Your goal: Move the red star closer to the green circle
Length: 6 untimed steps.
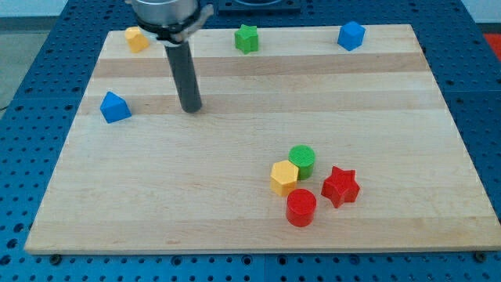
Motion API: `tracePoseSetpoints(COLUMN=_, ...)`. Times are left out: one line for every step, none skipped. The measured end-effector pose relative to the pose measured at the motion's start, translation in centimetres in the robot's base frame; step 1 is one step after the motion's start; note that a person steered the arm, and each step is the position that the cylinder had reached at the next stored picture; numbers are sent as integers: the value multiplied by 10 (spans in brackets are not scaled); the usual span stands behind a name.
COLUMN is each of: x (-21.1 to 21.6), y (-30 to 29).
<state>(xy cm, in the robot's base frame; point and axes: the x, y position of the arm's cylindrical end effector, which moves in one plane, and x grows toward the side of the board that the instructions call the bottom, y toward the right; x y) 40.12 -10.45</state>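
Note:
The red star (pixel 340 186) lies low on the board toward the view's right. The green circle (pixel 302 160) sits just up and left of it, a small gap between them. A yellow hexagon (pixel 284 178) touches the green circle on its lower left, and a red circle (pixel 300 207) lies below them, left of the star. My tip (pixel 191 108) rests on the board far up and to the left of this cluster, right of a blue block (pixel 115 107).
A yellow block (pixel 137 38), a green star (pixel 246 37) and a blue block (pixel 351 35) stand along the board's top edge. The wooden board (pixel 156 204) lies on a blue perforated table.

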Motion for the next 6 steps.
tracePoseSetpoints(x=8, y=0)
tracePoseSetpoints(x=8, y=1)
tracePoseSetpoints(x=54, y=-3)
tracePoseSetpoints(x=122, y=-49)
tracePoseSetpoints(x=133, y=-58)
tracePoseSetpoints(x=167, y=-29)
